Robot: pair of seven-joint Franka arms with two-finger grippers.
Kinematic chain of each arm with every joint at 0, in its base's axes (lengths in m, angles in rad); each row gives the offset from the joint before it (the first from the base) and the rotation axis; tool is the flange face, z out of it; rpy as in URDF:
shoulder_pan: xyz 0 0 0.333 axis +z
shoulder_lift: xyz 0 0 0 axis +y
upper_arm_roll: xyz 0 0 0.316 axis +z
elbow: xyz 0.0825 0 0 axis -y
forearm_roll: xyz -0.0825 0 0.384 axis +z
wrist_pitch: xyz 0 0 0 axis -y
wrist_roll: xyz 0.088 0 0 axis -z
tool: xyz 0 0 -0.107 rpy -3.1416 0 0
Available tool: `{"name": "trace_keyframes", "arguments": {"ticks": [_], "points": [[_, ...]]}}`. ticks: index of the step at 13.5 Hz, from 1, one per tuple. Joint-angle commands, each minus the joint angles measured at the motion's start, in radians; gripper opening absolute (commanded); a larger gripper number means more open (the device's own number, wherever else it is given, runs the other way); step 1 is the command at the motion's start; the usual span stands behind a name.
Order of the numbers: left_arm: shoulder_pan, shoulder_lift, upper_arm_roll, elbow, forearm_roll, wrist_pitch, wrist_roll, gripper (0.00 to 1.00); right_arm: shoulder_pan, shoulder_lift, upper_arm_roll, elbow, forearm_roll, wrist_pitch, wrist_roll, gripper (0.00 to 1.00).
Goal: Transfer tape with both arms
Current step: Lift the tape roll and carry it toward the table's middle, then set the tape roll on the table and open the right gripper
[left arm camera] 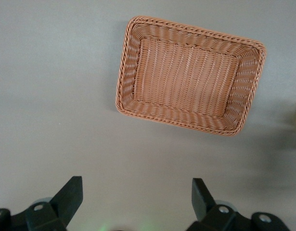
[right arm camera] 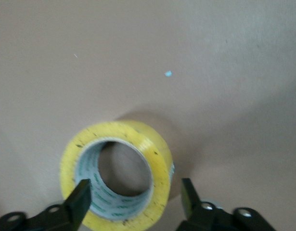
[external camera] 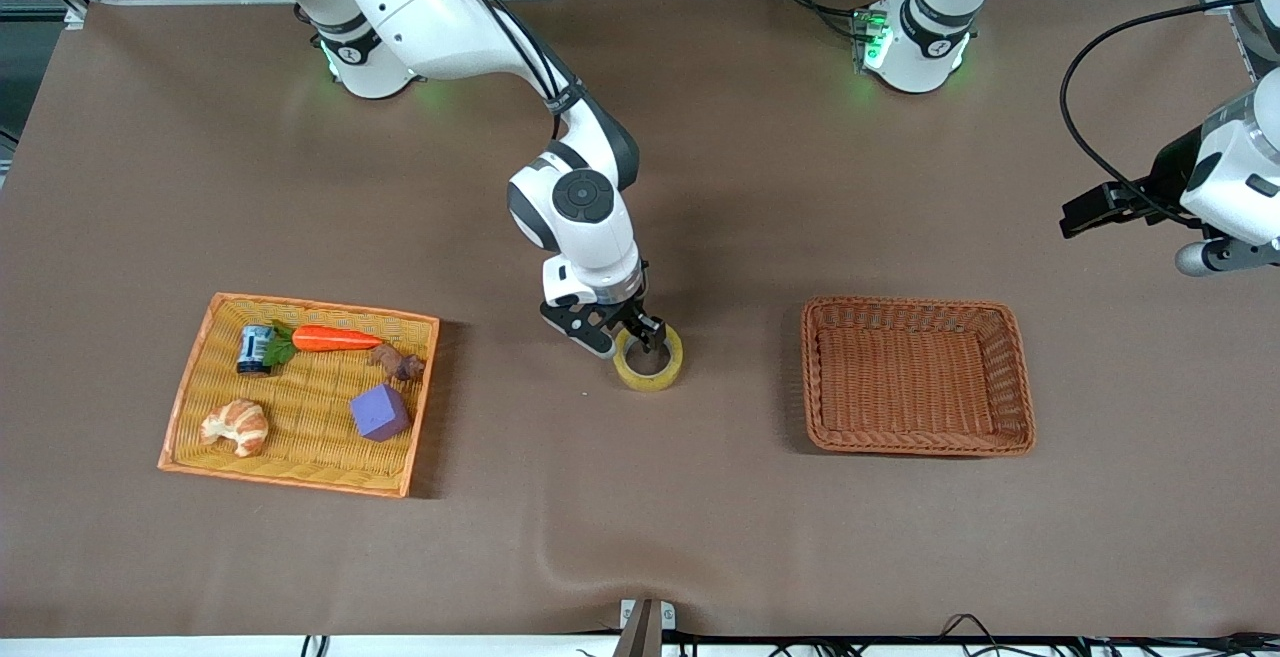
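The right arm bends down mid-table, its right gripper [external camera: 628, 335] spread wide over the tape [external camera: 650, 359] lying flat between two baskets; the left gripper [left arm camera: 133, 202] waits aloft, fingers apart.

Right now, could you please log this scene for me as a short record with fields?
tape: yellowish roll lying flat on the brown table, between the two baskets
right claw: open, above the tape, both fingers clear of it
left claw: open, raised over the table's left-arm end, waiting
empty basket: brown wicker, toward the left arm's end
filled basket: orange wicker holding carrot, croissant, purple cube, can
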Motion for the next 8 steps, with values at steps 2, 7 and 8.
{"name": "trace_keyframes", "arguments": {"ticks": [2,7,8], "points": [[-0.001,0.000,-0.002,0.005,0.014,0.011,0.028,1.00,-0.060,-0.076,-0.007,0.016,-0.029,-0.070,-0.015,1.00],[-0.030,0.000,-0.024,0.018,0.064,0.011,0.027,1.00,-0.184,-0.223,-0.006,0.015,-0.014,-0.370,-0.278,1.00],[-0.037,0.000,-0.033,0.024,0.065,0.011,0.025,1.00,-0.212,-0.252,-0.006,0.013,-0.014,-0.431,-0.352,1.00]]}}
